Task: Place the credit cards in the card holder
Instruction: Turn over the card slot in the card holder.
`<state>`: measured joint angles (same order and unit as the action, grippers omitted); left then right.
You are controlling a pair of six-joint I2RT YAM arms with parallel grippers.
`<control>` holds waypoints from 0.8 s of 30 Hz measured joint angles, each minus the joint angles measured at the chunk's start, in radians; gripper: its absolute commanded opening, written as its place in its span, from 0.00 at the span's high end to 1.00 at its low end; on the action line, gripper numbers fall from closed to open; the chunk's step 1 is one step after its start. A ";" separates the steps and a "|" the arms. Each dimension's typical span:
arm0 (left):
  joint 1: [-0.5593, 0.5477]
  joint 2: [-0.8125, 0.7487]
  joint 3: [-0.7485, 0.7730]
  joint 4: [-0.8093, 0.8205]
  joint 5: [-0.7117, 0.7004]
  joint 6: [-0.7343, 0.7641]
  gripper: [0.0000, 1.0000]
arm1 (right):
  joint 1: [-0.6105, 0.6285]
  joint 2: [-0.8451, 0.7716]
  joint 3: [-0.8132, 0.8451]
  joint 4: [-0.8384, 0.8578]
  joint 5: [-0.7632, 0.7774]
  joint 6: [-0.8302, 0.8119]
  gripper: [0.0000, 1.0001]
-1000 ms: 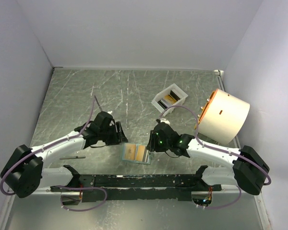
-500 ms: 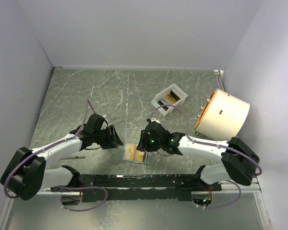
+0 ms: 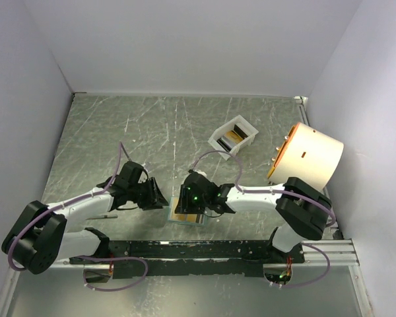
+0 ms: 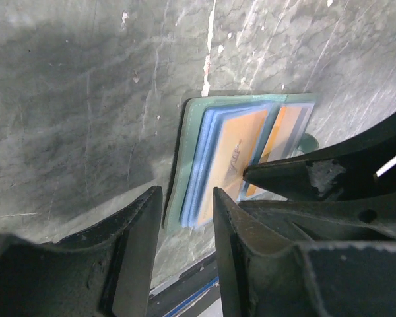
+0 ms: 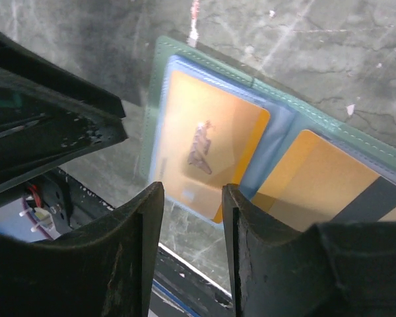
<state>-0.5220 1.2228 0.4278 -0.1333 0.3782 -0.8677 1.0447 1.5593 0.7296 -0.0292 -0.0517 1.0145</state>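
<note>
The right gripper (image 5: 190, 200) is hanging low over the card holder (image 5: 156, 86), its two fingers standing partly apart with nothing pinched between them; through the gap a gold card (image 5: 208, 132) is showing on the surface below. Whether a fingertip is touching that card I cannot tell. The left gripper (image 4: 183, 201) is reaching in from the other side, its jaws also partly apart and holding nothing, its tips sitting just beside the holder's outer green edge; contact there is not clear either. The card holder is lying opened flat, pale blue lining up, close to the near edge of the table (image 3: 119, 132), about midway along it and between the two grippers. The gold card is resting on the half nearer the left gripper, slightly askew, and it is unclear whether it is tucked into a pocket. A second gold card (image 5: 317, 185) with a dark stripe is lying on the other half, partly under the right gripper. Farther back and right of the middle, a white tray (image 3: 218, 146) is sitting at an angle, holding more cards (image 3: 234, 136), gold and dark. A cream cylinder (image 3: 310, 162) is lying on its side by the right edge.
</note>
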 measured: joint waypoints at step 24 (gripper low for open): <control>0.000 -0.021 0.016 -0.023 -0.005 0.000 0.47 | 0.020 -0.001 0.053 -0.180 0.166 0.036 0.63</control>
<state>-0.5220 1.2022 0.4442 -0.1558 0.3729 -0.8680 1.0649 1.5585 0.7830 -0.2096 0.1143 1.0508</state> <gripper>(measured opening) 0.516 0.386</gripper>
